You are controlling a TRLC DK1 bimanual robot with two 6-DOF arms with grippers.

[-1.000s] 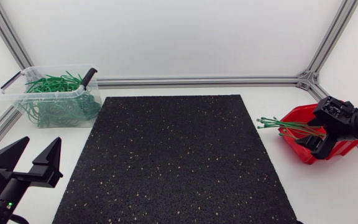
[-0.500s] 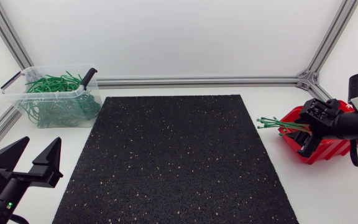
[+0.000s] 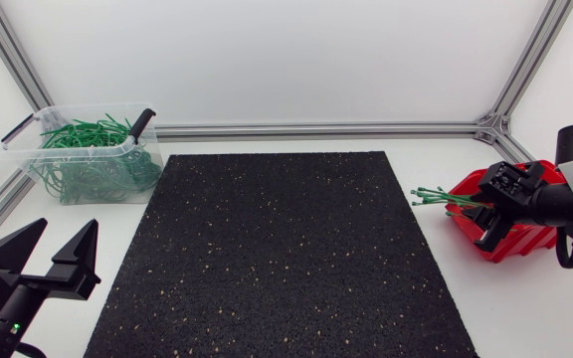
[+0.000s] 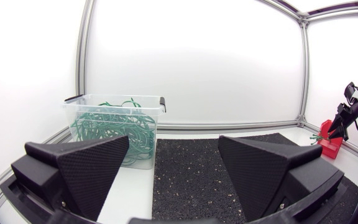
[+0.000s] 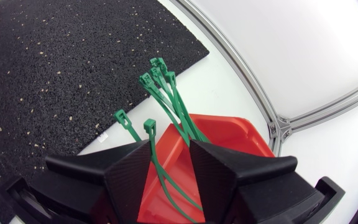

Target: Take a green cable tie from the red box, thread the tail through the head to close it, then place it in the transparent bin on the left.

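Taking the mat (image 3: 277, 249) as the dial in the head view, the bin (image 3: 68, 149) sits at 10 o'clock, off the mat's corner, with a heap of green ties (image 3: 93, 164) inside it. The red box (image 3: 527, 239) stands at 3 o'clock, just beside the mat's edge, tilted. Its bundle of ties (image 3: 441, 197) pokes out over the rim, heads pointing toward 9 o'clock. The right gripper (image 3: 492, 221) hangs over the box. In its wrist view the fingers stand narrowly parted with red showing in the gap. One tie (image 5: 156, 163) runs between them close along one finger's inner face, and whether the other finger touches it cannot be told. The remaining heads fan out ahead of the fingertips. The left gripper (image 3: 53, 254) rests at 8 o'clock, off the mat, well apart from the bin, its fingers spread wide with nothing between them.
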